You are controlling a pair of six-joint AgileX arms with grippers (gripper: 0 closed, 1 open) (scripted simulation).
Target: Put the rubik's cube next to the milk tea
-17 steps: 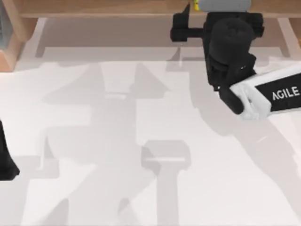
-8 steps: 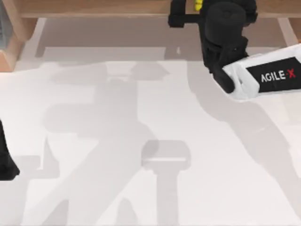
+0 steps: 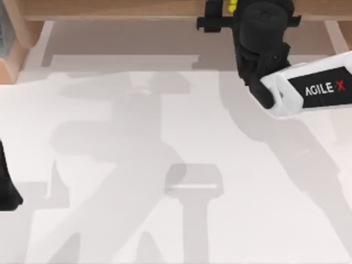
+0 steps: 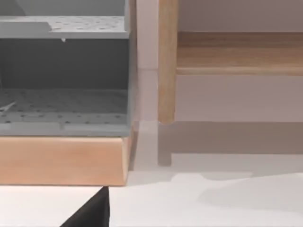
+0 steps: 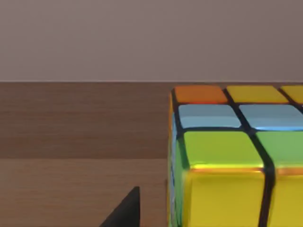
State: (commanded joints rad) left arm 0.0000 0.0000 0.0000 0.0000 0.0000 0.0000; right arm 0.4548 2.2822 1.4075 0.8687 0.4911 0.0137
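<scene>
Right hand (image 3: 226, 12) is way up at the far edge of the tabletop (image 3: 165, 165) over the wooden shelf (image 3: 110, 10). The rubik's cube (image 5: 236, 156) sits right at it; can't tell if the fingers are clamped. Left arm's parked at the left edge.

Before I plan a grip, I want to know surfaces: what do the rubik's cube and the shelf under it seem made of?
The rubik's cube: likely hard plastic, glossy stickers catching highlights on a black grid. The shelf: looks like matte wood, with brown plank bands.

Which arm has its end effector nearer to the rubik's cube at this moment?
Right. The right end effector is at the wooden shelf, beside the rubik's cube. The left arm is parked at the table's left edge, far away.
</scene>
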